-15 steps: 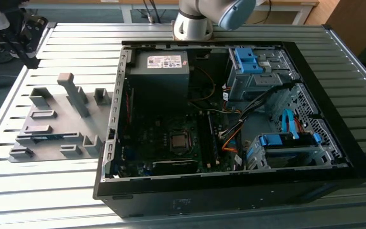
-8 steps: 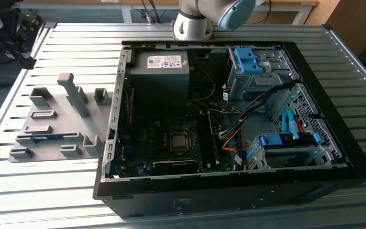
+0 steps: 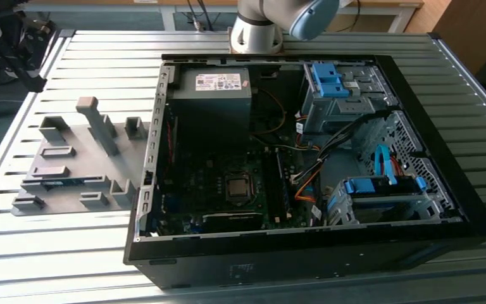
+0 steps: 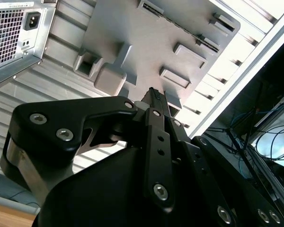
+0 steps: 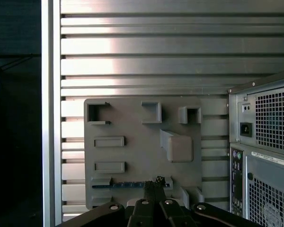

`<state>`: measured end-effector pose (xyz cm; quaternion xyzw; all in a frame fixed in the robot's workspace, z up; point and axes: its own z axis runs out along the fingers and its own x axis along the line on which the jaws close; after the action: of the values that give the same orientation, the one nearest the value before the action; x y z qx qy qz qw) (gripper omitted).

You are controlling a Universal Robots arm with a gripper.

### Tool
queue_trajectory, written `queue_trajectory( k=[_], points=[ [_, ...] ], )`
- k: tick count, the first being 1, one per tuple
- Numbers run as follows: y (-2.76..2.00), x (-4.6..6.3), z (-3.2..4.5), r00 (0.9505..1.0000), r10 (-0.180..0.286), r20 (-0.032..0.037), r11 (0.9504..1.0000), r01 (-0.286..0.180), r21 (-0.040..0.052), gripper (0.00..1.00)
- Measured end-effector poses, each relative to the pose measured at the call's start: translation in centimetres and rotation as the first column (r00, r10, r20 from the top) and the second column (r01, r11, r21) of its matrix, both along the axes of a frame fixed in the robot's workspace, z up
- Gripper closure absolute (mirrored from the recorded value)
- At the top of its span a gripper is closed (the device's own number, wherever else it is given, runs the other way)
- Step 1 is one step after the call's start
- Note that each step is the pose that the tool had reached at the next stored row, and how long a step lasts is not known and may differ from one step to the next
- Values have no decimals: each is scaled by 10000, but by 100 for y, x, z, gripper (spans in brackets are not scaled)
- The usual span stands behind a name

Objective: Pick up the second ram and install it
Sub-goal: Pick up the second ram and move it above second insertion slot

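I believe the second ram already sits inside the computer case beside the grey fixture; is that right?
Not quite: the second ram lies in the grey fixture itself, as the first wrist view shows; the computer case does stand beside that fixture.

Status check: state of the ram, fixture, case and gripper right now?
second ram: seated in a fixture slot, not gripped, not installed.
grey fixture: flat on the slatted table, beside the case.
computer case: side open, board and cables exposed.
gripper: fingers shut, holding nothing, above the fixture near the ram.
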<state>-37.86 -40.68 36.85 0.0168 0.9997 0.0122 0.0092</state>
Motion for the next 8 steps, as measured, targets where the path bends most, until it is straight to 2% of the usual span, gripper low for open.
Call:
queue_trajectory(
  k=[8],
  points=[
    [0, -1, 0, 10000, 7, 0, 10000, -7, 0, 89]
  ],
)
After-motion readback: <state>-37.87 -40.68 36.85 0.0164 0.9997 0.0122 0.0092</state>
